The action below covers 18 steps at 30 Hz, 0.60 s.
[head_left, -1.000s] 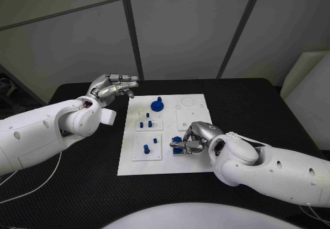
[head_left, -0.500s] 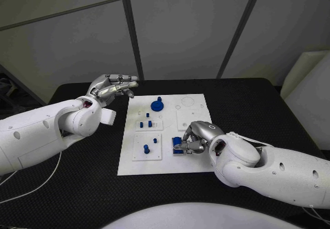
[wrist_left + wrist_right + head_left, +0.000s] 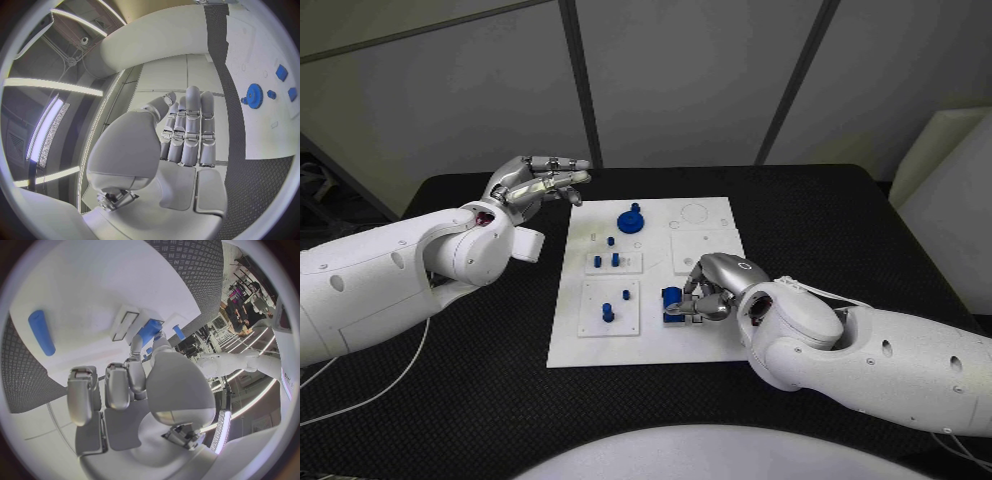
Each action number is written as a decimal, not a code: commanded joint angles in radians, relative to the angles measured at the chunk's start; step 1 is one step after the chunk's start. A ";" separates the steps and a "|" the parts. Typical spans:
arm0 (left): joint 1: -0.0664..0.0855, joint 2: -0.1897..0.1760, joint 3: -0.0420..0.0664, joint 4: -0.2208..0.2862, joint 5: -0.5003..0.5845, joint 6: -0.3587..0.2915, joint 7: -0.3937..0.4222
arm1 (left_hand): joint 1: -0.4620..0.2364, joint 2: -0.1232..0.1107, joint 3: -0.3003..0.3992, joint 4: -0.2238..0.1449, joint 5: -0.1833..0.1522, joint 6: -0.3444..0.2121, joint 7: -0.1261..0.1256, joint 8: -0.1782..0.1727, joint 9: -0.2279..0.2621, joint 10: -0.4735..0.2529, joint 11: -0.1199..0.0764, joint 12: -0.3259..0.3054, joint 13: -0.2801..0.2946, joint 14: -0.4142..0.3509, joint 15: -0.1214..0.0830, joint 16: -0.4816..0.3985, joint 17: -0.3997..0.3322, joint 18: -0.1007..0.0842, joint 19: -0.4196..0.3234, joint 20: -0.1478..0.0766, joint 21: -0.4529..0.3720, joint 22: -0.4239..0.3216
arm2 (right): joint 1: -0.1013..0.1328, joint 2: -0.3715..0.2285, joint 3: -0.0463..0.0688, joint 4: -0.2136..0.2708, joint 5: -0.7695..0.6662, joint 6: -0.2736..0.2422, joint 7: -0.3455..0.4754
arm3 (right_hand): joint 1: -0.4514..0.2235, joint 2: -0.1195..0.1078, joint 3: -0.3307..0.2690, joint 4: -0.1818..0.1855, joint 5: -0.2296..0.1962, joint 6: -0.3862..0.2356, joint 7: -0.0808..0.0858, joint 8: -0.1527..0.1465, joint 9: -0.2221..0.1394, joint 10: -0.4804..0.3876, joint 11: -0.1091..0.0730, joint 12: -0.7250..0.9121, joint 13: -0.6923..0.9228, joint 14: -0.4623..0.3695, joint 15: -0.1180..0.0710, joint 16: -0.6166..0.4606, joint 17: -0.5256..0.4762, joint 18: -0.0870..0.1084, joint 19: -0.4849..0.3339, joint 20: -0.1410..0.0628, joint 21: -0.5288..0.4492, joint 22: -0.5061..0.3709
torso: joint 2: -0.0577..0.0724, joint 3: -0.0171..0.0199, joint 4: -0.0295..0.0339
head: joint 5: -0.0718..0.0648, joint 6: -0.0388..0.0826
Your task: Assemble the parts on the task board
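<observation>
The white task board (image 3: 708, 336) lies mid-table. On it are a blue gear (image 3: 632, 220), two short pegs (image 3: 606, 260) in one plate and two more pegs (image 3: 607, 312) in the plate nearer me. My right hand (image 3: 708, 290) rests low over the board's near right part and pinches a blue block-like part (image 3: 672, 298) between thumb and a finger. The right wrist view shows that part (image 3: 149, 332) at the fingertips (image 3: 135, 342), beside a rectangular slot (image 3: 124, 325). My left hand (image 3: 538, 180) hovers off the board's far left corner, holding nothing.
A blue rod (image 3: 42, 332) lies loose on the board by my right hand. The left wrist view shows the board (image 3: 262, 130), the gear (image 3: 254, 94) and small blue pieces (image 3: 282, 71). Black table (image 3: 473, 360) surrounds the board.
My right hand has shifted very slightly over the same spot with the blue part still pinched. The left hand has not moved.
</observation>
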 commanded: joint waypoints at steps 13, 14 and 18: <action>0.001 -0.004 0.001 0.002 0.005 0.003 -0.001 | -0.009 0.001 -0.002 -0.001 -0.002 -0.008 0.000 -0.003 -0.001 -0.009 0.000 -0.004 0.000 -0.004 0.005 -0.005 -0.001 -0.012 -0.007 0.002 -0.007 -0.001 | 0.001 -0.084 0.001 0.061 0.137 -0.185 0.144 | -0.045 0.015 -0.054 0.063 0.022 -0.043 0.022 -0.057 -0.009 -0.018 0.013 -0.050 -0.022 0.041 0.005 -0.011 -0.024 -0.015 0.104 0.000 0.003 0.264 | -0.001 0.0011 -0.0016 | -0.002 0.001; 0.001 -0.005 0.001 0.002 0.005 0.003 -0.002 | -0.009 0.001 -0.002 -0.001 -0.002 -0.008 0.000 -0.003 -0.001 -0.009 0.000 -0.004 0.000 -0.004 0.005 -0.005 -0.001 -0.012 -0.007 0.002 -0.007 -0.001 | 0.001 -0.096 0.002 0.068 0.166 -0.198 0.164 | -0.046 0.011 -0.056 0.075 0.023 -0.055 0.027 -0.066 -0.015 -0.023 0.017 -0.061 -0.028 0.040 0.008 -0.015 -0.030 -0.015 0.104 0.003 0.003 0.264 | -0.001 0.0010 -0.0016 | -0.002 0.002; 0.001 -0.005 0.001 0.002 0.005 0.002 -0.002 | -0.009 0.002 -0.002 -0.002 -0.002 -0.008 0.000 -0.003 -0.002 -0.009 0.000 -0.004 0.000 -0.005 0.005 -0.006 -0.001 -0.012 -0.007 0.002 -0.008 -0.001 | 0.001 -0.159 0.016 0.101 0.311 -0.241 0.240 | -0.043 0.006 -0.056 0.094 0.024 -0.126 0.047 -0.073 -0.048 -0.038 0.034 -0.095 -0.048 0.037 0.021 -0.023 -0.039 -0.015 0.104 0.014 0.003 0.264 | -0.001 0.0012 -0.0030 | -0.008 0.006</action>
